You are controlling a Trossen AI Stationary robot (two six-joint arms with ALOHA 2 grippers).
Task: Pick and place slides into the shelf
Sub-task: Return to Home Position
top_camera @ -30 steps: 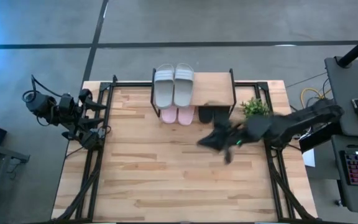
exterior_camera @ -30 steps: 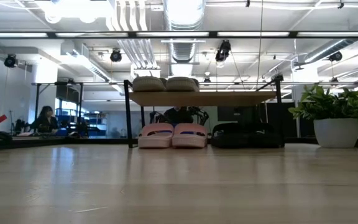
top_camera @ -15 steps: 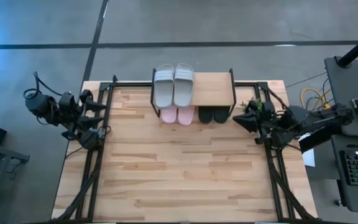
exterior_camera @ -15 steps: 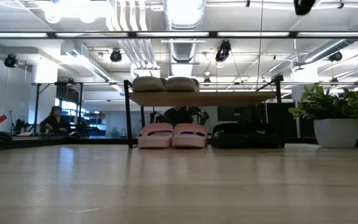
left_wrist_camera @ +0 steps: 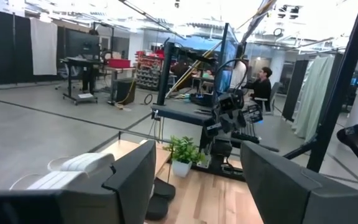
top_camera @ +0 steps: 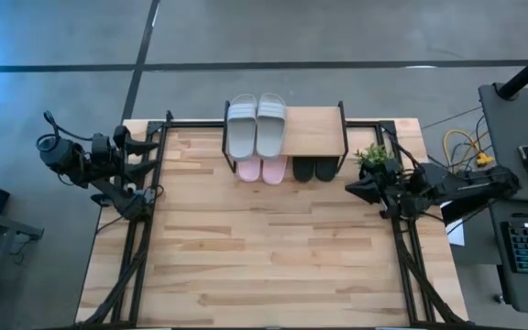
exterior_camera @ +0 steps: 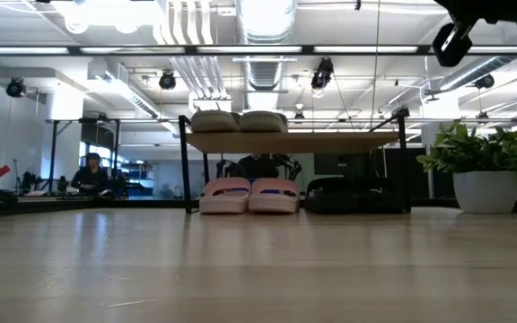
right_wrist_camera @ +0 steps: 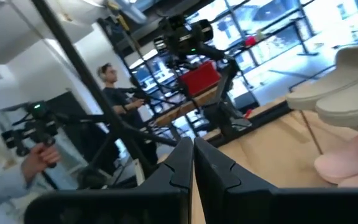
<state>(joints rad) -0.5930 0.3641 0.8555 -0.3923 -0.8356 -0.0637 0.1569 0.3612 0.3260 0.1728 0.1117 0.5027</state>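
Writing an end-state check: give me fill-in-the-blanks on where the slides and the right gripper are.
1. The black pair and the pale pink pair sit ___ the shelf.
2. The grey-green pair lies on its ___.
3. The right gripper is ___.
Missing: under; top; shut.

Matt foam slides (top_camera: 257, 126) — shelf (top_camera: 314, 133) of smooth wood, black metal.

2 slides (top_camera: 257, 126) atop shelf (top_camera: 314, 134) (4 beneath)
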